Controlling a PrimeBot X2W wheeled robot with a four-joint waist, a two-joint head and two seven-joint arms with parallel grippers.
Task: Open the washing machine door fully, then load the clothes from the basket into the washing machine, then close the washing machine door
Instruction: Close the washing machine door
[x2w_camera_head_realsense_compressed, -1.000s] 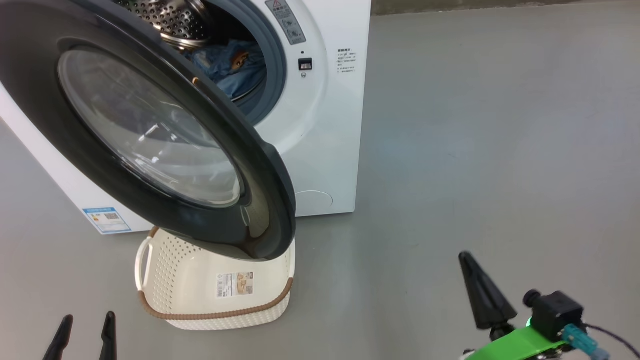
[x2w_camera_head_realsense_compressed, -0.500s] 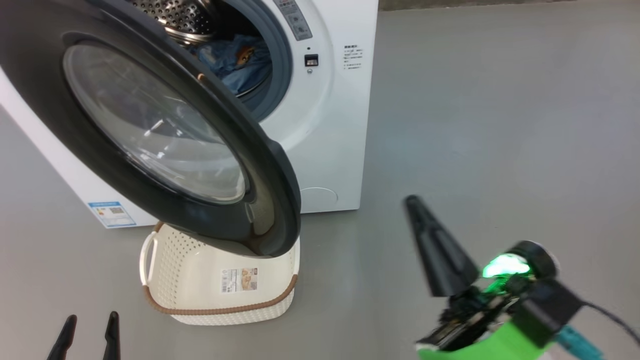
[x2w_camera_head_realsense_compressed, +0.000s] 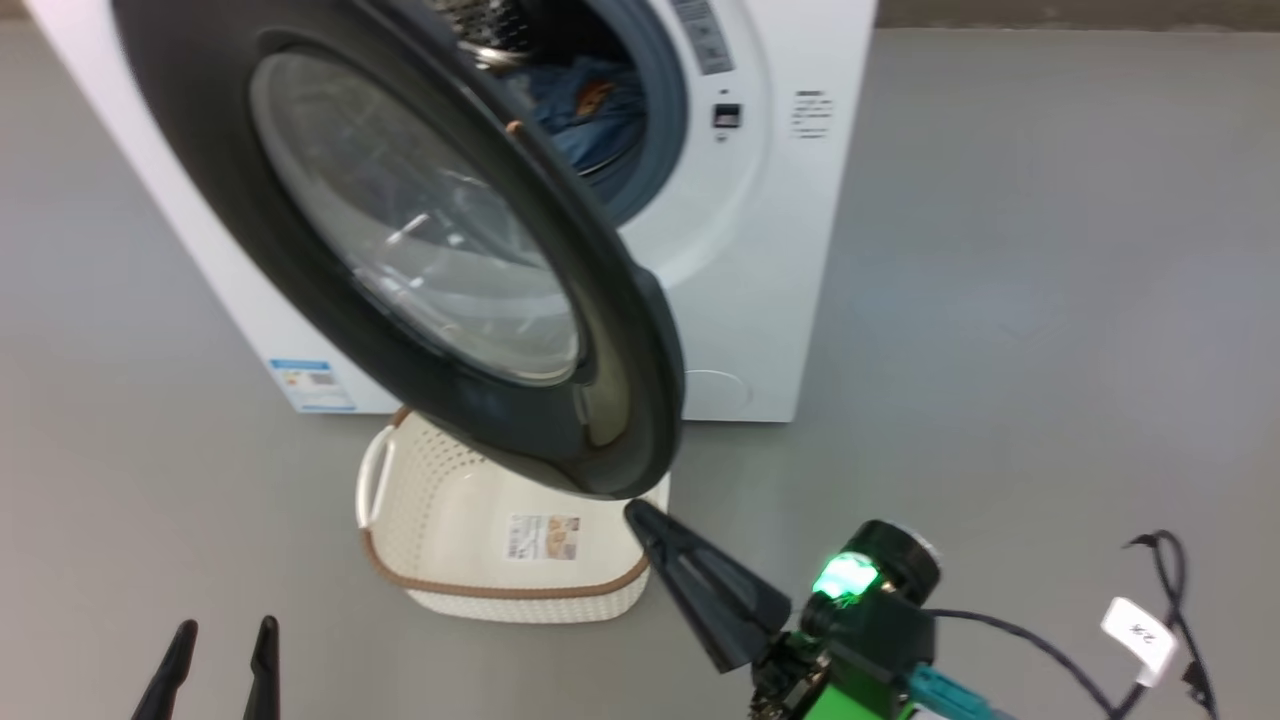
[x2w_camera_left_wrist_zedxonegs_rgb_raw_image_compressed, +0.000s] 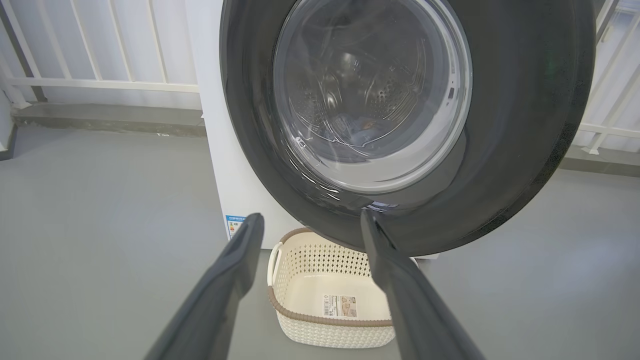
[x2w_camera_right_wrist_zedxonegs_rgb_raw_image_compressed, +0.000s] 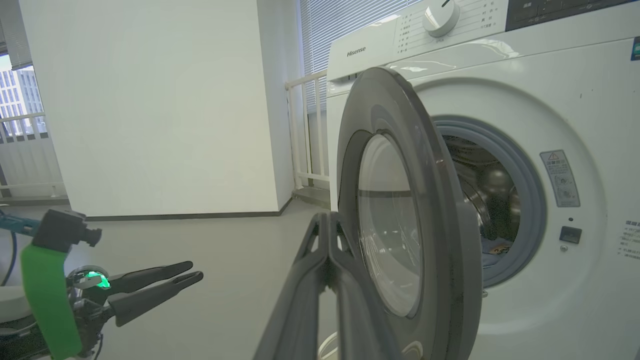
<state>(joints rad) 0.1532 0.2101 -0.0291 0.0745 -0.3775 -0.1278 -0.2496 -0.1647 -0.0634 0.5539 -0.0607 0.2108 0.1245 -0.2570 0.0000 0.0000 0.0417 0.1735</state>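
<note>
Closed right gripper (x2w_camera_head_realsense_compressed: 640, 514) has neared the glossy round door (x2w_camera_head_realsense_compressed: 420, 230); left gripper (x2w_camera_head_realsense_compressed: 228, 627) gapes.

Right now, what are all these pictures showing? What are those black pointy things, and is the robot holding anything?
These are three photos from one robot's cameras. One camera sits on its head and looks down. The other two sit on its wrists. The black pointy things are its hands, each with two long fingers. The left gripper is open. The right gripper is pinched shut near the bottom edge of the washing machine door. Neither holds anything. The washing machine stands on a grey floor with its door swung open. Blue clothes lie inside it. The basket sits on the floor under the door and looks empty.
</note>
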